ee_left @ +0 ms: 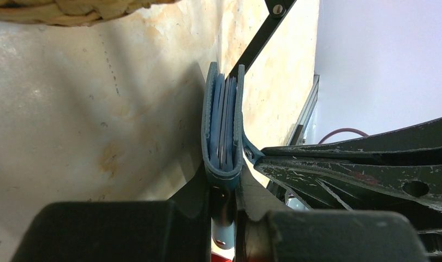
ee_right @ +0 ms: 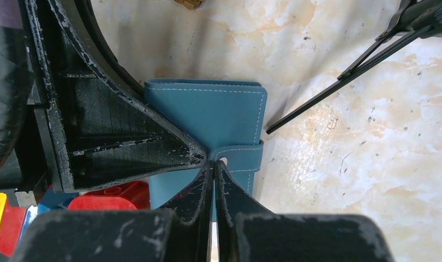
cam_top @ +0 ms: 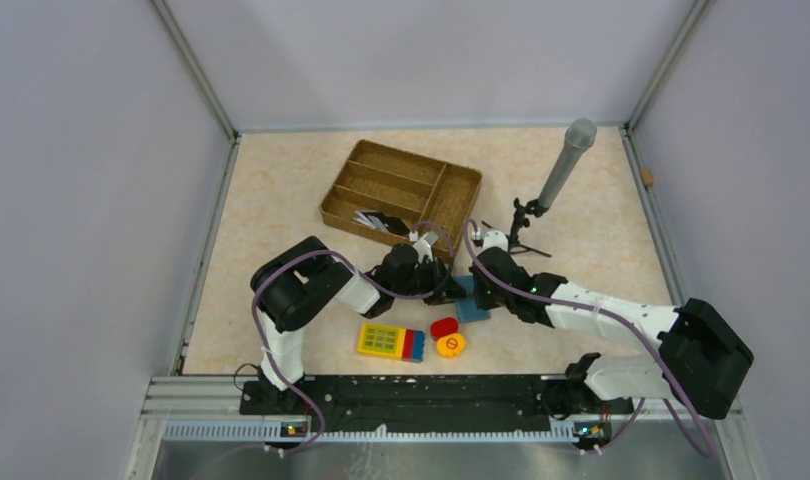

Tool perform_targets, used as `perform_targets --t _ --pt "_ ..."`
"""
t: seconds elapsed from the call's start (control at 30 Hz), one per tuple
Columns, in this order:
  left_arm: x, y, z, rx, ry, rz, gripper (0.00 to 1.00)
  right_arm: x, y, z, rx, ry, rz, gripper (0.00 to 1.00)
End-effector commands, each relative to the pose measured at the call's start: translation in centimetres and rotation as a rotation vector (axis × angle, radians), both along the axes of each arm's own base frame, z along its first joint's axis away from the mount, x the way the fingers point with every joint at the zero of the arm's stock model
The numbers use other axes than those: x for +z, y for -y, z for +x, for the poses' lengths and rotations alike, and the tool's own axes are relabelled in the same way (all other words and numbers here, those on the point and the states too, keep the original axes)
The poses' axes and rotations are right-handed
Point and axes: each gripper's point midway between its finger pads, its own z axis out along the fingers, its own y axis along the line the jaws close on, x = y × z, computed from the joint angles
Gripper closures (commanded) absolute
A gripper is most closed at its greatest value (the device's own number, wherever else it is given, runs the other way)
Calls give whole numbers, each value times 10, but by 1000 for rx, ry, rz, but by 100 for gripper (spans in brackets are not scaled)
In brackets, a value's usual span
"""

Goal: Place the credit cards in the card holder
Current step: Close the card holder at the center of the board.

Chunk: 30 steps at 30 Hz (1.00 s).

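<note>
While the left gripper (ee_left: 224, 188) clamped the seemingly light, pliant holder (ee_left: 209, 131) by its fold near the tray (cam_top: 343, 176), the right gripper (ee_right: 213, 162) pinched its floppy tab (ee_right: 242, 157).

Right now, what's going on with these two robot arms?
The left gripper clamps the folded teal card holder by its spine. The right gripper, shut, has its tips at the holder's snap tab, apparently opening it. Black and white cards lie in the wicker tray behind.
</note>
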Motion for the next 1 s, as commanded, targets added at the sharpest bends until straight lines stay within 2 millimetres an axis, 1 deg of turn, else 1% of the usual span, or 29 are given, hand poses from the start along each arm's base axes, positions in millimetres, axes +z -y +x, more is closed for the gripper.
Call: perform_targets --t 0.0,0.37,0.6,0.77,0.97 --pt "-30 -8 -9 -9 -47 95 100 3 -5 0 -3 14 19 100" --pt "-30 -8 -9 -8 -48 93 100 -7 -2 -4 -4 -7 6 100" --pt "-30 -8 -9 -9 -50 91 100 0 -12 -2 0 -2 59 100" --pt "-30 -8 -10 -12 -51 91 100 1 -11 -1 -14 9 75 100" --pt "-30 -9 -10 -9 -51 90 100 -9 -10 -6 -14 -27 64 100"
